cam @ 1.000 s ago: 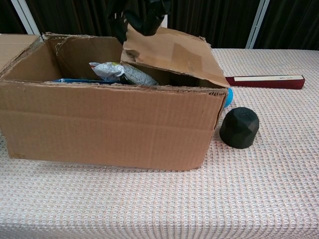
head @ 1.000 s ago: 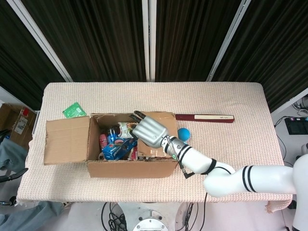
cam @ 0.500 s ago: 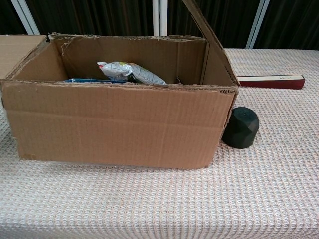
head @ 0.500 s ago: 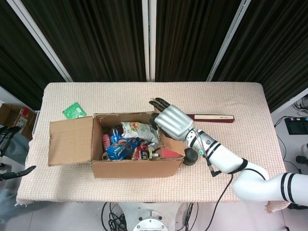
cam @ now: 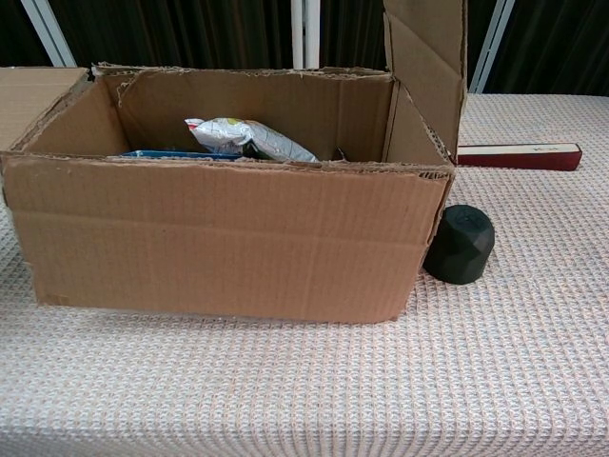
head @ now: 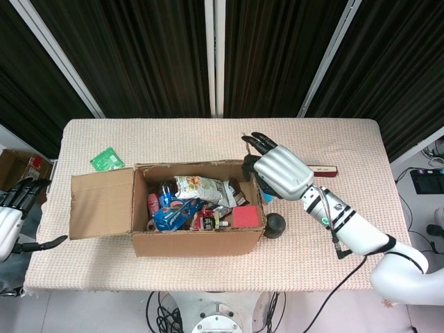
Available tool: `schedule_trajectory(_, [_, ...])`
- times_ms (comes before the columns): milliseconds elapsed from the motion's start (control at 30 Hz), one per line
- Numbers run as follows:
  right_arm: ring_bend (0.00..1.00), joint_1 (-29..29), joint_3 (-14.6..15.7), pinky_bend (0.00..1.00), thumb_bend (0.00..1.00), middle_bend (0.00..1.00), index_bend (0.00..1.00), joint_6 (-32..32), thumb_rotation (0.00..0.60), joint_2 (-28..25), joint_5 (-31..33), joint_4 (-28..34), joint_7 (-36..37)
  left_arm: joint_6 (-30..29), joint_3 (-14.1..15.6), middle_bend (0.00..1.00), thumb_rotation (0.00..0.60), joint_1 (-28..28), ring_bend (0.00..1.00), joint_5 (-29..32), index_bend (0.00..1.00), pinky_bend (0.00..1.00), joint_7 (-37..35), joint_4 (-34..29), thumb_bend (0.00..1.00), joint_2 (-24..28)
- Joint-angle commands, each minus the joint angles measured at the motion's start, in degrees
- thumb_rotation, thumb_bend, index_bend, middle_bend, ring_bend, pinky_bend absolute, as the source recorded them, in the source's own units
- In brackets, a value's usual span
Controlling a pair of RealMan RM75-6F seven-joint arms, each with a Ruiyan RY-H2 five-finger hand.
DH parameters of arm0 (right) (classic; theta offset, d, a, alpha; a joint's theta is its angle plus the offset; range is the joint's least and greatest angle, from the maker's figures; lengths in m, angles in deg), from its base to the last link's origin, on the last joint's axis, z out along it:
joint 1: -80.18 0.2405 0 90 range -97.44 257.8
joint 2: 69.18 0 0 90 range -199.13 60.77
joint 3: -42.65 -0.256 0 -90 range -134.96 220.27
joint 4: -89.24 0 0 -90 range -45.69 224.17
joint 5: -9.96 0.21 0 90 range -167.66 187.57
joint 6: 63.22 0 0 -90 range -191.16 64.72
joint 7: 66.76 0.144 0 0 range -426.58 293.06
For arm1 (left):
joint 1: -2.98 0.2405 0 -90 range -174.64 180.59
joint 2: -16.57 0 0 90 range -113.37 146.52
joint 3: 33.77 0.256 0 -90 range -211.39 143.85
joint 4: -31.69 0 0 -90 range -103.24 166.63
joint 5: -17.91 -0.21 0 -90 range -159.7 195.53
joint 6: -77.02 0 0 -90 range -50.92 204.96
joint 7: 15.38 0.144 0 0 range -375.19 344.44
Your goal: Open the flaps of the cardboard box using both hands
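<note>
Head view: cardboard box [head: 198, 243] on the desk [head: 333, 146], left of centre, full of packets. Left flap [head: 100, 203] lies folded out flat. Right robot hand [head: 279, 171] is over the box's right edge, fingers spread, holding nothing. Left robot hand [head: 14, 216] is off the desk's left side, fingers apart, empty. Judged: corrugated board is light and stiff; push near the flap's free edge.

Chest view: right flap [cam: 425, 67] stands upright; no robot hand visible.
</note>
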Motion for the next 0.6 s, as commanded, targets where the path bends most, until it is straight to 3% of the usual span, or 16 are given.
schedule_trajectory(33, [0.0,-2.8,-0.1,0.0,0.87,0.38,0.51,-0.8,0.6,-2.4,-3.2,-0.1,3.0,0.8,-0.2,0.11,0.326,-0.7,0.06,0.0,0.08,0.17,0.4,-0.3,0.0,-0.3])
schedule_trajectory(600, [0.0,-13.2,1.8,0.0,0.86,0.37,0.5,-2.9,0.6,-8.0,-10.9,-4.0,12.9,3.7,-0.6,0.11,0.325,-3.1,0.06,0.4,0.08,0.17,2.1,-2.0,0.0,-1.0])
